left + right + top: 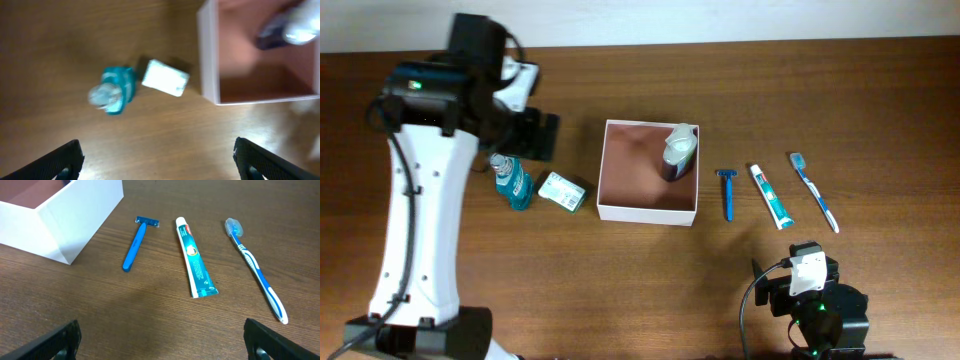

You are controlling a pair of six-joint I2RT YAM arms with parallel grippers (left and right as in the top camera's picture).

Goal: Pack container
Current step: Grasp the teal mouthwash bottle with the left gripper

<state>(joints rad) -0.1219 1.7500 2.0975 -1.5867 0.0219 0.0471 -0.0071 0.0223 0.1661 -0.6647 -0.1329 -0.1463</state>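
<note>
The container [647, 213] is a square white box with a pinkish-brown inside, at the table's middle. A grey-and-dark bottle [676, 152] lies in its far right corner. A teal bottle [510, 182] and a green-white soap packet [562, 192] sit left of the box. A blue razor [727, 192], a toothpaste tube [771, 195] and a toothbrush [814, 190] lie to its right. My left gripper [159, 160] is open and empty, held above the teal bottle [114, 91] and soap packet [165, 78]. My right gripper [162, 340] is open and empty, near the front edge, short of the razor [135, 247].
The left arm's white body [420, 220] stands over the table's left side. The right arm's base [815, 310] sits at the front right. The box wall [65, 225] shows at the right wrist view's upper left, with toothpaste [194, 257] and toothbrush [255, 270] ahead.
</note>
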